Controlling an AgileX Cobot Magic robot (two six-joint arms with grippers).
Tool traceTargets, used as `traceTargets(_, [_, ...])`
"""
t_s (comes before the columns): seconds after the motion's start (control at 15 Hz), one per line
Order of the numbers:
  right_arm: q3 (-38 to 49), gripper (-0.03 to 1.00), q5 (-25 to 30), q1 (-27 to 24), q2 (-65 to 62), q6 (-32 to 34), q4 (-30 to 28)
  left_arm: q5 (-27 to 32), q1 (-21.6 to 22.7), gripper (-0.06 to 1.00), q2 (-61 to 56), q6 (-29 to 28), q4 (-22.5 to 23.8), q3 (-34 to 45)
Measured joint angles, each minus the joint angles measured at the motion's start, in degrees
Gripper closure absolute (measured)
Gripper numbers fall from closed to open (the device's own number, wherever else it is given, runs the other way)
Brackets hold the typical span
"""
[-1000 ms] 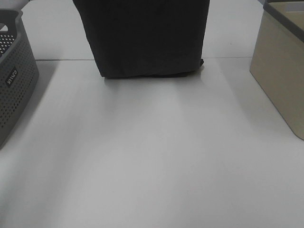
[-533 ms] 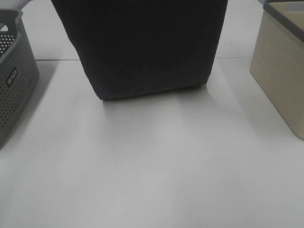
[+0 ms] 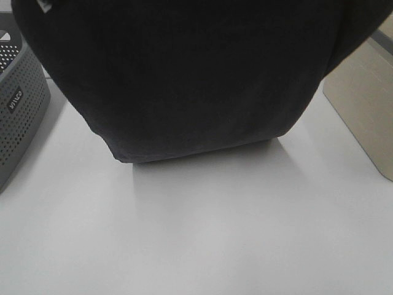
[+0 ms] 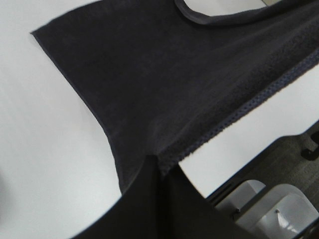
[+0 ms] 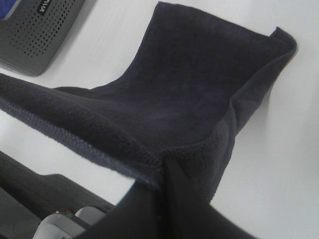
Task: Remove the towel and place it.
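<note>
The dark navy towel (image 3: 190, 80) hangs as a wide sheet across the top of the exterior high view, with its lower hem close to the white table (image 3: 202, 233). Neither gripper shows in that view. In the left wrist view my left gripper (image 4: 158, 168) is shut on the towel's (image 4: 164, 74) hemmed edge. In the right wrist view my right gripper (image 5: 163, 168) is shut on another part of the towel's (image 5: 199, 84) edge. From both grips the cloth stretches away down to the table.
A grey perforated basket (image 3: 18, 110) stands at the left edge of the table and also shows in the right wrist view (image 5: 35, 25). A beige basket (image 3: 362, 98) stands at the right edge, partly covered by the towel.
The towel has come towards the camera and spread wider, now covering most of the upper view. Its lower hem has moved forward over the table.
</note>
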Motion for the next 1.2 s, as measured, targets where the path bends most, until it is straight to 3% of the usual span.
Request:
traceTargets(0.27, [8.37, 0.95, 0.00, 0.06, -9.00, 1.26, 4.70, -1.60, -1.15, 0.94, -9.28, -2.69, -4.30, 11.52])
traceTargets(0.53, [12.43, 0.95, -0.06, 0.11, -14.09, 1.43, 6.36, -2.35, -1.15, 0.94, -15.30, -3.04, -8.54, 14.55])
traceTargets(0.67, [21.43, 0.95, -0.11, 0.11, -16.16, 3.04, 7.62, -2.58, -1.15, 0.94, -15.81, -3.04, -12.20, 23.55])
traceTargets(0.87, [29.45, 0.95, -0.17, 0.11, -17.42, 4.35, 7.91, -2.52, -1.15, 0.94, -14.78, -1.72, -18.51, 30.65])
traceTargets(1.0, [32.83, 0.95, -0.23, 0.11, -18.74, 4.41, 7.05, -2.46, -3.15, 0.94, -13.64, 0.52, -21.54, 33.98])
traceTargets(1.2, [39.76, 0.95, -0.23, 0.06, -19.42, 5.10, 6.93, -2.58, -10.03, 0.94, -9.80, 0.57, -21.72, 37.70])
